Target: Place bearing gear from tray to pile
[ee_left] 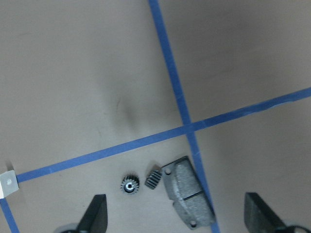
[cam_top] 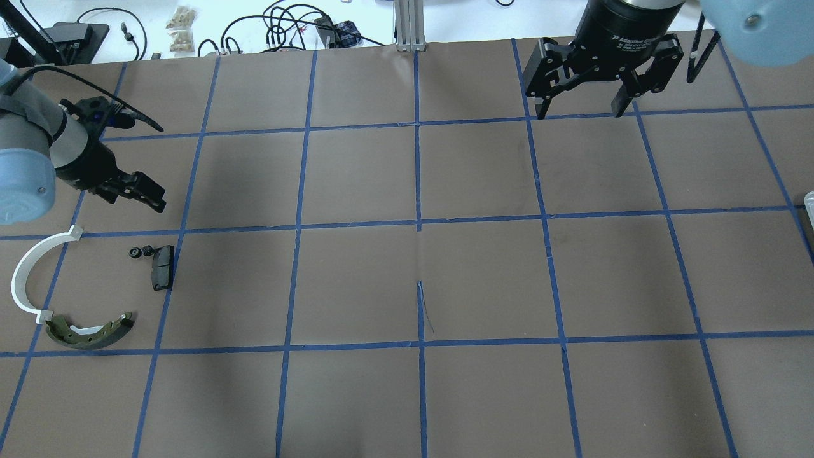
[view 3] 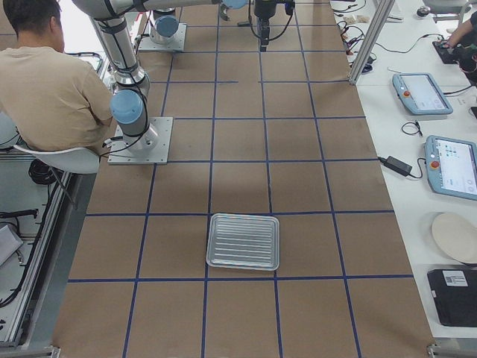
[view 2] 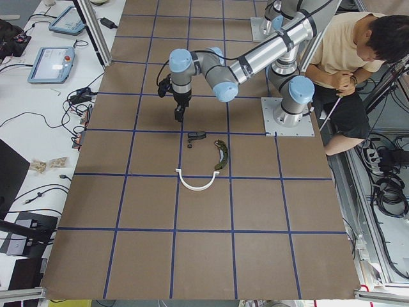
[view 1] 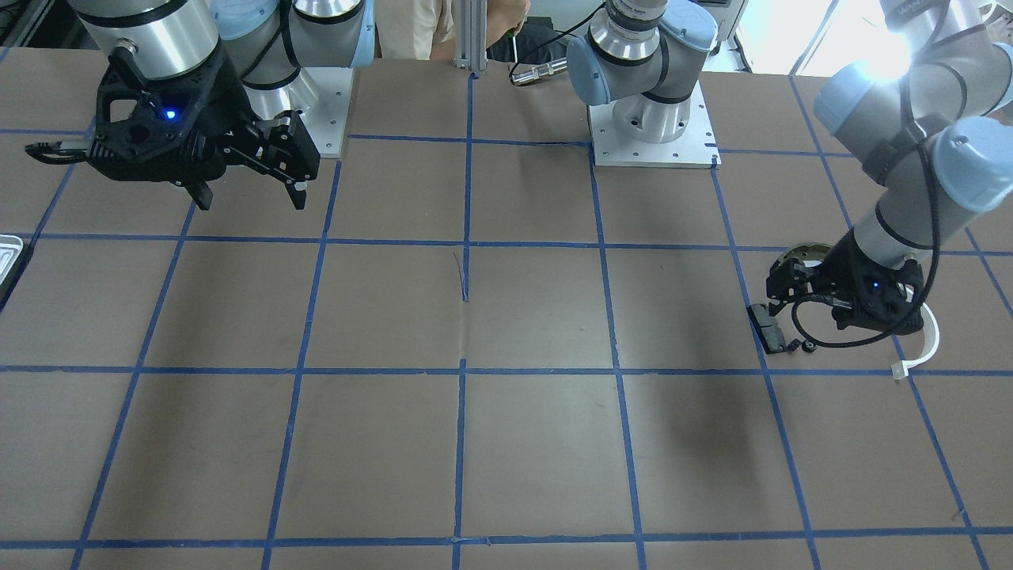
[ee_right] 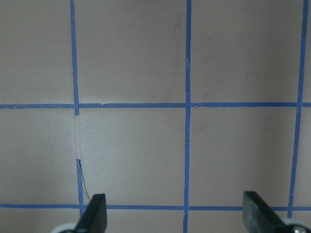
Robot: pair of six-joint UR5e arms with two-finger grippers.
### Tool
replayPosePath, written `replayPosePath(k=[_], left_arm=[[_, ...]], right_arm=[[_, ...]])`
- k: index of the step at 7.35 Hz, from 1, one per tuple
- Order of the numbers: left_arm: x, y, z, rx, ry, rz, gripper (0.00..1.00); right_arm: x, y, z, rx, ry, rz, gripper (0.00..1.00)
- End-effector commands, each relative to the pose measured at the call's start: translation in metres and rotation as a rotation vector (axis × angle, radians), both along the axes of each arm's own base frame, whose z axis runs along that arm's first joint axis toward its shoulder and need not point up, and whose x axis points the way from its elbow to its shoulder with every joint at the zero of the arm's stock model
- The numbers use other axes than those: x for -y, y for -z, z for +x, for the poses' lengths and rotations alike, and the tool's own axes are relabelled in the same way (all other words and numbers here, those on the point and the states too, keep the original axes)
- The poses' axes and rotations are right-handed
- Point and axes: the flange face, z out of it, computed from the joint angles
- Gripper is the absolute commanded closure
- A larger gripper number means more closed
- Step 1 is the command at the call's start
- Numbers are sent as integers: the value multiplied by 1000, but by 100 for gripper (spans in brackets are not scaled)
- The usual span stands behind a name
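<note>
Two small black bearing gears (ee_left: 129,185) lie side by side on the table, just left of the black pad (ee_left: 187,196); they also show in the overhead view (cam_top: 135,253). My left gripper (ee_left: 175,204) is open and empty, moving well above them (cam_top: 149,196). The pile holds the pad (cam_top: 163,267), the white arc (cam_top: 25,273) and the brake shoe (cam_top: 89,331). The ridged tray (view 3: 243,241) sits far off on my right, with nothing showing in it. My right gripper (cam_top: 580,113) is open and empty, held high.
Blue tape lines grid the brown table. A person (view 3: 52,82) sits behind the robot bases. Cables and tablets (view 2: 51,64) lie on the white bench past the table's far edge.
</note>
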Motion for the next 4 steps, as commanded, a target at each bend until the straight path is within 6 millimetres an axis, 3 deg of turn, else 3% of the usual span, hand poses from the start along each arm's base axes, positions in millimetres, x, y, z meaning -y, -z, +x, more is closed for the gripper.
replayPosePath(k=[1,2,4], left_arm=[[-16,-78,-88,-8,-119,30,0],[-24,-118,-130,-11,-199,41,0],[-44,-170,-210,2,-223,-33,0]], right_arm=[[1,-1,0,2,1,-12,0],[2,-1,0,1,-1,-14,0],[2,0,0,1,1,-15,0]])
